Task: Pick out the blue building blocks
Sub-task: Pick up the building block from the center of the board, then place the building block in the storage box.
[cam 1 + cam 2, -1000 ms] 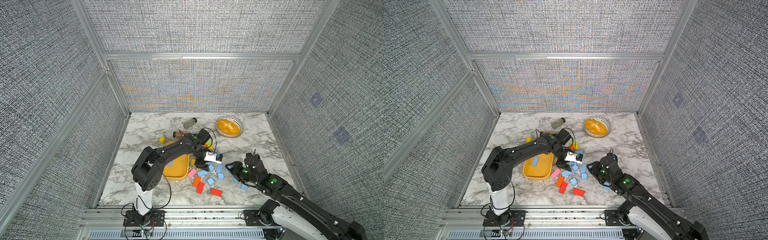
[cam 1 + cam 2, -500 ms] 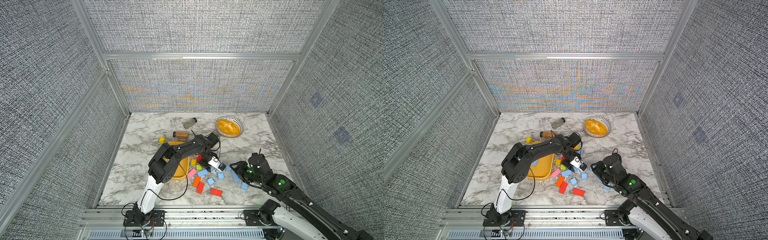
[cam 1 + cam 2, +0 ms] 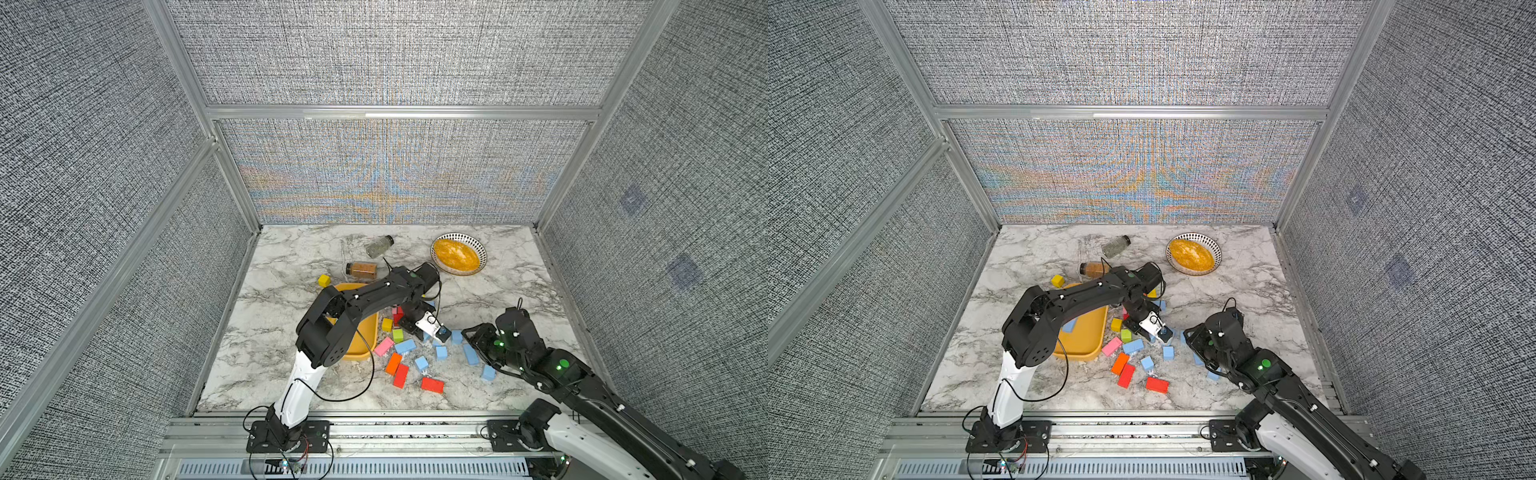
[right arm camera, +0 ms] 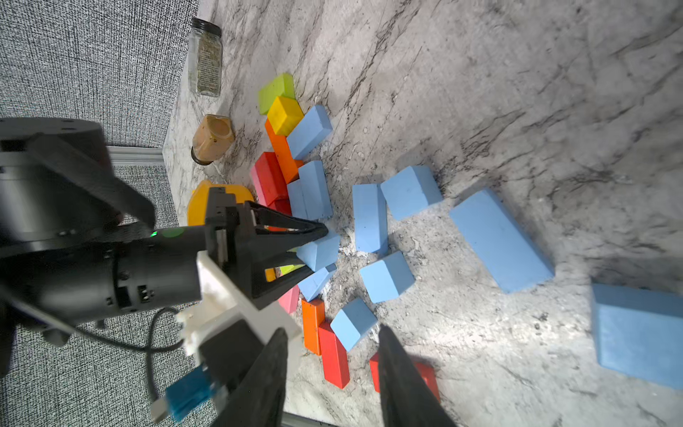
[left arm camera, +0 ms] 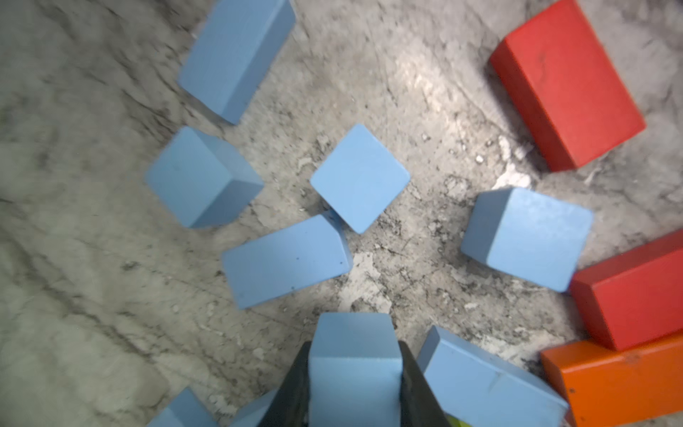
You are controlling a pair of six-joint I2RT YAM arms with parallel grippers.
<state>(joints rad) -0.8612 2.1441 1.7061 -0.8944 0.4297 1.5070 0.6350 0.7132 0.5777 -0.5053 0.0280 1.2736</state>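
Small matte light-blue building blocks (image 3: 405, 346) lie scattered centre-near among other-coloured blocks (image 3: 401, 375); one blue block (image 3: 1069, 325) sits in the yellow plastic tray (image 3: 1084, 345) at left. Left gripper (image 4: 316, 254) jaws clamp a blue cube (image 5: 354, 344) down in the pile: grasp step, next needs a clean lift and carry left to the tray. Right gripper (image 4: 332, 332) jaws apart, empty; patterned bowl (image 3: 482, 254) far right holds orange filling.

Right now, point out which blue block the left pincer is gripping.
The blue block clamped in the left pincer; the other blue blocks lie loose, none gripped.
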